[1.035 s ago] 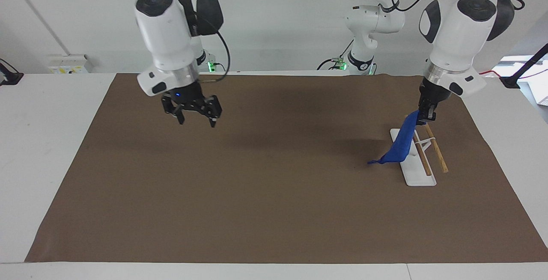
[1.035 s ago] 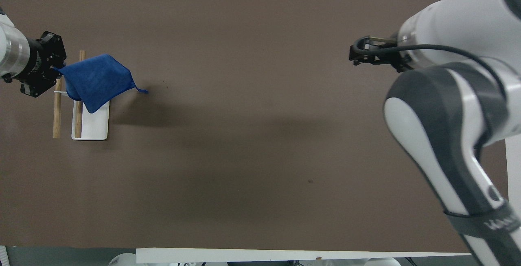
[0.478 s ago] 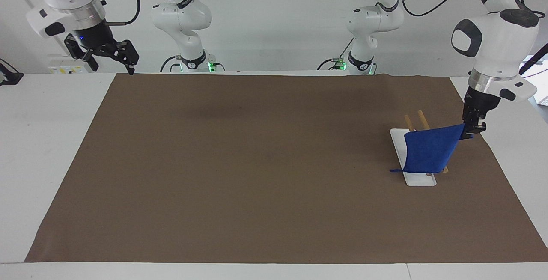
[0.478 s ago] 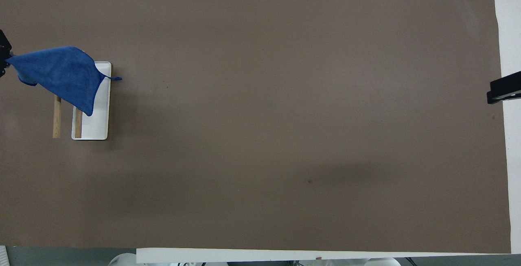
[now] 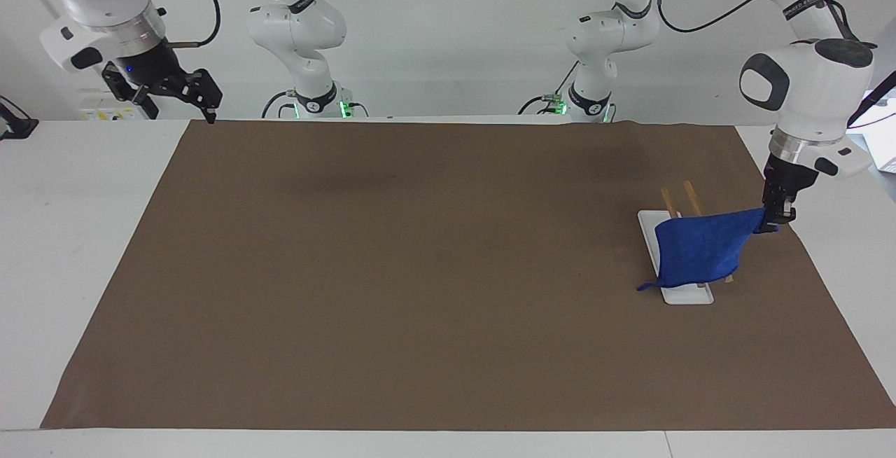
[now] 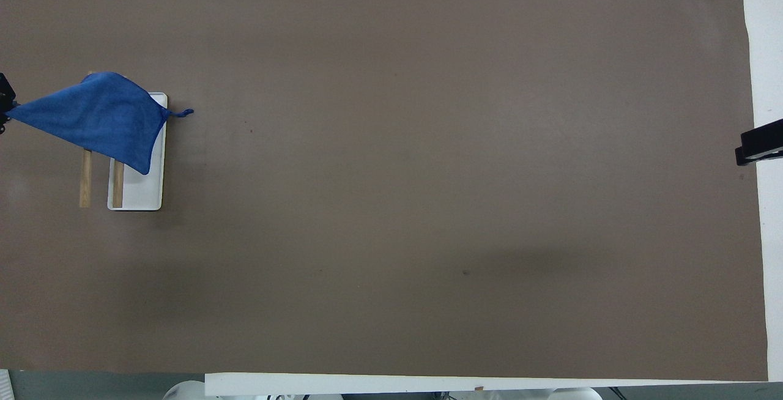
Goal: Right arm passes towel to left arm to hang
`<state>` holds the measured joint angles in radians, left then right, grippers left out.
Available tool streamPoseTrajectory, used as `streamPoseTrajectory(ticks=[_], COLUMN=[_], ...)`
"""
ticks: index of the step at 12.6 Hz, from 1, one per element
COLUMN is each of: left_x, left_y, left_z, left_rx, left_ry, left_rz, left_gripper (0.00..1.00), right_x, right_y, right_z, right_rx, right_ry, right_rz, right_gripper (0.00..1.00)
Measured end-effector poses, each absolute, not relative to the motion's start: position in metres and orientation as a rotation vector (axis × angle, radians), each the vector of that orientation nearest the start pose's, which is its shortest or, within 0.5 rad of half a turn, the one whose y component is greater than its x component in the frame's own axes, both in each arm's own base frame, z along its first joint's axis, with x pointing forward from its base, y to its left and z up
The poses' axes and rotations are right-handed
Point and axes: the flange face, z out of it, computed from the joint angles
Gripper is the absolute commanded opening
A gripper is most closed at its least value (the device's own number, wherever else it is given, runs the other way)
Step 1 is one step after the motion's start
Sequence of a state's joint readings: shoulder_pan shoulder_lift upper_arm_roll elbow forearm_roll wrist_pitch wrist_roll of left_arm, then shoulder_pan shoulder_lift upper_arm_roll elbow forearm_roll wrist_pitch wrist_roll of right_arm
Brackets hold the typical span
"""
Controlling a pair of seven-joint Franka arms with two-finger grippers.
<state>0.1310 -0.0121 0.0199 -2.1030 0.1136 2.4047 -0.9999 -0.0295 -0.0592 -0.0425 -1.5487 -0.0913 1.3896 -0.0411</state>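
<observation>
a: the handover looks done. the left gripper [image 5: 778, 218] is pinching one corner of the towel [image 5: 703, 255], and the cloth is drawn out from that corner across the rack [image 5: 682, 295].

b: and the rack itself?

a: a white base with two wooden rails [image 5: 691, 197], standing on the brown mat [image 5: 420, 269] toward the left arm's end of the table. in the overhead view the towel [image 6: 104, 120] spreads over both rails, and its small loop [image 6: 181, 112] pokes out past the base toward the middle of the table.

b: is it resting on the rails yet?

a: i can't tell for sure. it's draped across them, but the held corner is still up in the grip, so i'd call this the hanging step in progress.

b: the right arm?

a: waiting. the right gripper [image 5: 175, 90] is raised over its own corner of the table, fingers spread, holding nothing.

b: so the next move?

a: my guess: lower the corner until the cloth's weight sits on the rails, then let go cleanly. let go lopsided and it may slide off.
</observation>
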Motion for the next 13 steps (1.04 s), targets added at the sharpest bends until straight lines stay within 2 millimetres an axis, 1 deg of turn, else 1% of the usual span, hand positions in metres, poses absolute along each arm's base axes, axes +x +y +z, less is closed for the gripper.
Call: streamPoseTrajectory(ticks=[1, 2, 3, 4, 5, 8, 9, 10, 11, 12, 13], left_x=[0.559, 0.554, 0.55, 0.548, 0.547, 0.553, 0.553, 0.553, 0.551, 0.548, 0.544], left_y=[0.093, 0.098, 0.103, 0.108, 0.111, 0.107, 0.104, 0.1, 0.095, 0.086, 0.076], left_z=[0.447, 0.438, 0.431, 0.428, 0.428, 0.44, 0.444, 0.452, 0.466, 0.488, 0.515], left_rx=[-2.704, -2.706, -2.705, -2.701, -2.698, -2.709, -2.713, -2.719, -2.732, -2.752, -2.775], left_ry=[-1.604, -1.588, -1.582, -1.584, -1.586, -1.576, -1.568, -1.544, -1.494, -1.419, -1.33], left_rz=[-0.501, -0.479, -0.465, -0.46, -0.463, -0.501, -0.497, -0.462, -0.406, -0.329, -0.25], left_gripper=[0.02, 0.16, 0.55, 0.81, 1.0, 1.0, 1.0, 1.0, 1.0, 1.0, 1.0], right_x=[0.514, 0.515, 0.515, 0.515, 0.515, 0.514, 0.514, 0.514, 0.514, 0.514, 0.514], right_y=[-0.048, -0.047, -0.047, -0.046, -0.046, -0.047, -0.047, -0.047, -0.047, -0.047, -0.047], right_z=[0.652, 0.651, 0.651, 0.65, 0.65, 0.647, 0.646, 0.645, 0.645, 0.645, 0.644], right_rx=[-3.216, -3.209, -3.203, -3.198, -3.195, -3.191, -3.191, -3.191, -3.19, -3.19, -3.19], right_ry=[0.066, 0.064, 0.063, 0.062, 0.06, 0.059, 0.058, 0.057, 0.057, 0.057, 0.056], right_rz=[0.169, 0.17, 0.17, 0.172, 0.173, 0.19, 0.194, 0.196, 0.197, 0.198, 0.2], right_gripper=[1.0, 1.0, 1.0, 1.0, 1.0, 1.0, 1.0, 1.0, 1.0, 1.0, 1.0])
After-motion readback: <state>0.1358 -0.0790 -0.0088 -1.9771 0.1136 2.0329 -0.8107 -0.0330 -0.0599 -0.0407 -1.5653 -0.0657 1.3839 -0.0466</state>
